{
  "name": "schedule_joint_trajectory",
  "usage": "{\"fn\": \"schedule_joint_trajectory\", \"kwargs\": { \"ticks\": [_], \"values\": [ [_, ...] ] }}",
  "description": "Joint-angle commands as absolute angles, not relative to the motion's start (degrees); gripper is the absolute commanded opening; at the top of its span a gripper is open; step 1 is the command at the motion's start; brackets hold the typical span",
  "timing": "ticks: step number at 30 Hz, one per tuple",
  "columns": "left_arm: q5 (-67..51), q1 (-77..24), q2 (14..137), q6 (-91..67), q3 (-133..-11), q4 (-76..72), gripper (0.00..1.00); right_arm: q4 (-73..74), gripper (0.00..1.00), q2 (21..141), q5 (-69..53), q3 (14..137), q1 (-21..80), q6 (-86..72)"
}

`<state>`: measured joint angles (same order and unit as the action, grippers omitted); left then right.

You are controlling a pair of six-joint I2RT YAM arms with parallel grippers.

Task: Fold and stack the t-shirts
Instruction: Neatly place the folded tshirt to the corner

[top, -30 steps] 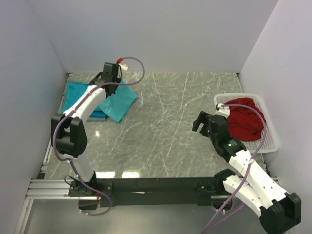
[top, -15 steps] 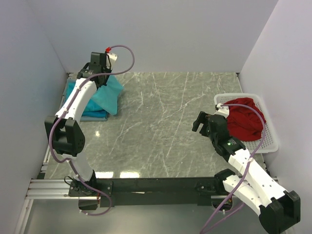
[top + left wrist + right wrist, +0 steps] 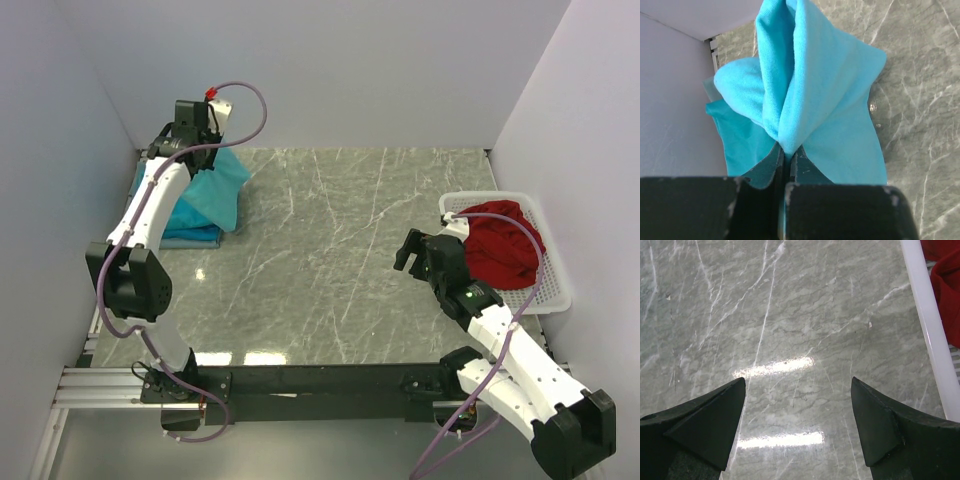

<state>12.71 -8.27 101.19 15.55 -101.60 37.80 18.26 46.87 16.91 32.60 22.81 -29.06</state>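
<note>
A turquoise t-shirt (image 3: 218,195) hangs bunched from my left gripper (image 3: 196,150) at the far left corner. In the left wrist view the jaws stand pinched together on a fold of this t-shirt (image 3: 810,90), at the gripper (image 3: 787,152). Beneath it lies a folded turquoise t-shirt (image 3: 188,234) against the left wall, seen in the wrist view too (image 3: 737,142). My right gripper (image 3: 415,250) is open and empty above bare table (image 3: 798,390), left of the basket.
A white basket (image 3: 555,290) at the right edge holds a crumpled red cloth (image 3: 505,245); its rim shows in the right wrist view (image 3: 932,335). White walls close in the left, back and right. The marble table (image 3: 330,270) spans the middle.
My left gripper has carried the turquoise t-shirt left and back, a little further over the folded shirt in the corner. The right arm has not moved.
</note>
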Motion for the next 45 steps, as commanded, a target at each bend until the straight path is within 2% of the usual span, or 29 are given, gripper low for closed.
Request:
{"fn": "schedule_joint_trajectory", "kwargs": {
  "ticks": [1, 18, 45],
  "values": [
    [11.9, -8.2, 97.0, 14.7, -105.4, 35.3, 0.01, 17.5, 0.91, 47.1, 17.5, 33.9, 22.2, -28.6],
    [17.7, -6.4, 96.6, 14.9, -103.2, 31.4, 0.01, 17.0, 0.91, 48.1, 16.7, 33.9, 22.2, -28.3],
    [17.8, 5.7, 102.7, 14.6, -93.2, 23.0, 0.01, 17.1, 0.91, 50.1, 17.5, 34.5, 22.1, -27.9]
  ]
}}
